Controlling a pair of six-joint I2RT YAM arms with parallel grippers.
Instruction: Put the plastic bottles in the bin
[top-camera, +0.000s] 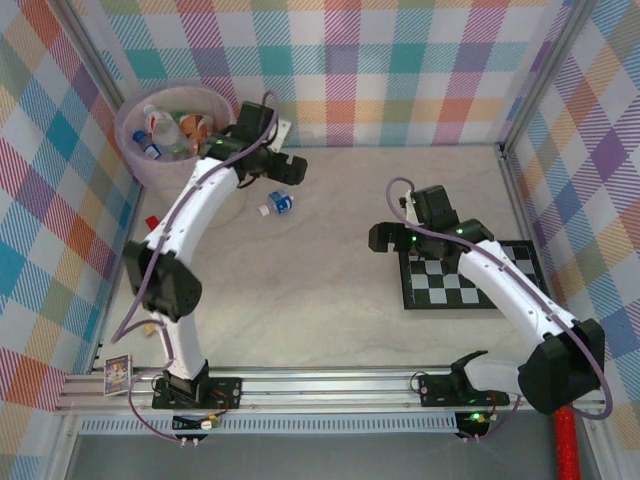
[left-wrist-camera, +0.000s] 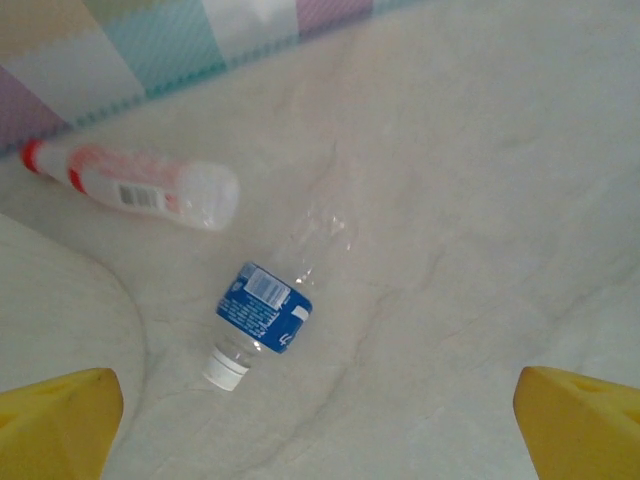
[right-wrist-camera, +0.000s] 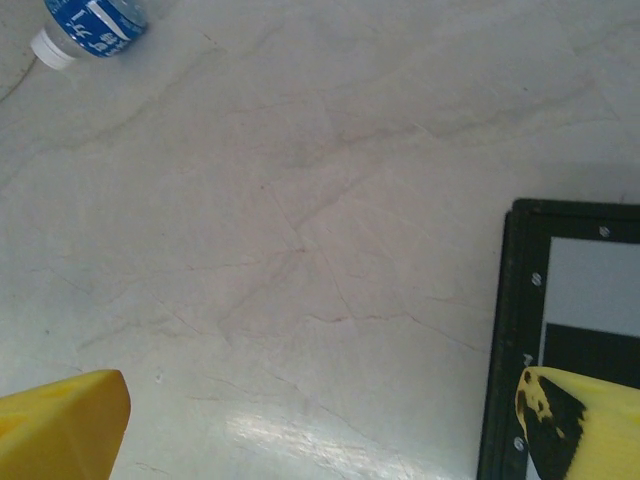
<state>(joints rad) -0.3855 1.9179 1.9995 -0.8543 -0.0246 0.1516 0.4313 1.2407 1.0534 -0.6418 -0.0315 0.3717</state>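
Worktop of pale, marbled surface (top-camera: 330, 300), seen from above and walled with pastel checked cloth. In its far left corner stands a round, pale, translucent waste bin (top-camera: 133, 163) lined with pinkish plastic. Several small clear plastic bottles (top-camera: 165, 135) with blue and red labels lie heaped inside it.

Just right of the bin, a clear plastic bottle with a blue label and white cap (top-camera: 279, 203) lies on its side on the worktop. The left wrist camera shows a second clear bottle with a red label and red cap (left-wrist-camera: 130, 185). It lies on its side near the back wall, close to the blue-labelled one but not touching it.

The left gripper (left-wrist-camera: 315, 385) hangs over the worktop near the blue-labelled bottle. Its yellow fingertips (left-wrist-camera: 55, 425) are spread wide, with nothing between them.

The right gripper (right-wrist-camera: 320, 385) hangs just beside the far left corner of a flat black-and-white checkerboard (top-camera: 470, 278), which lies toward the worktop's right edge. Its fingers are also spread wide and hold nothing.

A small red block (top-camera: 152, 221) sits by the left edge.
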